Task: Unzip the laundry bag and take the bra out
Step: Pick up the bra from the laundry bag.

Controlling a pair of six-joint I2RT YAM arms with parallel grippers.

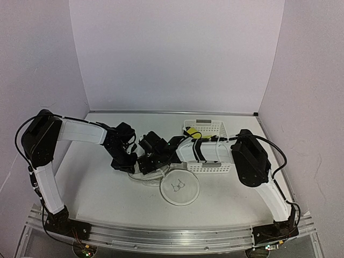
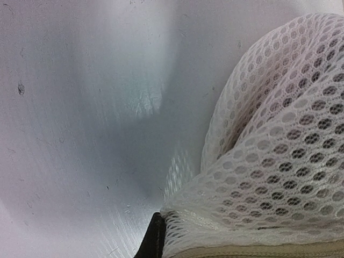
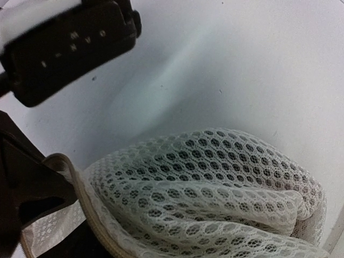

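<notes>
The laundry bag [image 1: 180, 187] lies on the table [image 1: 91, 188], just on the near side of the basket [image 1: 215, 127]. Its round face is up and the small black drawing is legible. On the side away from the basket, the bag's mesh trails off under the two grippers and is mostly covered by them.

The left gripper [image 1: 124, 164] and the right gripper [image 1: 144, 165] meet over that bunched mesh, further from the basket than the round face. From above their fingertips are lost against the dark housings.

In the left wrist view the mesh [image 2: 279, 150] crowds the lens. Only a black sliver of one finger [image 2: 155, 239] shows beside a beige zipper tape [image 2: 258, 250] cut off by the frame, but the left jaws are shut.

In the right wrist view a dark finger [image 3: 27, 193] sits against the beige edge [image 3: 88, 207] of the folded mesh [image 3: 215, 183]. Whether the right jaws pinch it cannot be told.

Inside the basket, a scrap of yellow with black, apparently the bra [image 1: 191, 131], peeks out, and the right arm crosses over most of it.
</notes>
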